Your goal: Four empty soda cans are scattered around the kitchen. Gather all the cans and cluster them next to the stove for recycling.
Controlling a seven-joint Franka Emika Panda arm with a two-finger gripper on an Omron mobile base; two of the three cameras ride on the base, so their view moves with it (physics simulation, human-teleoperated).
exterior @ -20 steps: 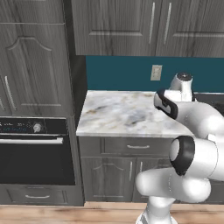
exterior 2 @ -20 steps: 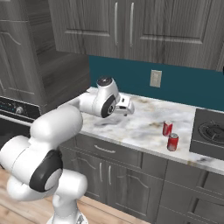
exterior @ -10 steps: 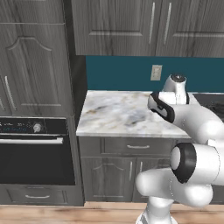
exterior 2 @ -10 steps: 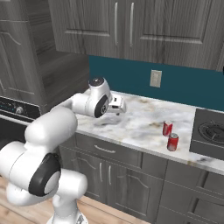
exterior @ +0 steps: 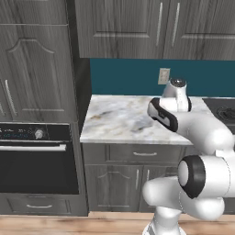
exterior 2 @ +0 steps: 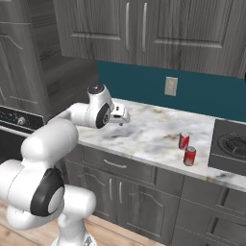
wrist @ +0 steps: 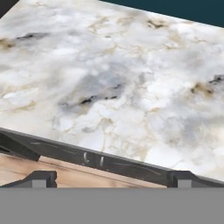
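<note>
Two red soda cans (exterior 2: 183, 141) (exterior 2: 190, 155) stand upright close together on the marble counter (exterior 2: 144, 134), just left of the stove (exterior 2: 230, 146). The stove's dark corner with a burner also shows at the right edge of the left base view (exterior: 224, 110). My gripper (exterior 2: 120, 115) hovers over the left part of the counter, well to the left of the cans and apart from them. In the hand view its fingertips (wrist: 41, 178) stand wide apart, open, with nothing between them and only bare marble (wrist: 118, 87) ahead.
A black built-in oven (exterior: 36, 160) with a long handle sits left of the counter. A wall outlet (exterior 2: 170, 86) is on the teal backsplash. Grey cabinets hang above, and drawers (exterior 2: 120, 166) run under the counter's front edge.
The arm has swung its hand a little leftward over the counter, away from the two cans. The jaws stayed open, and the cans have not moved.
</note>
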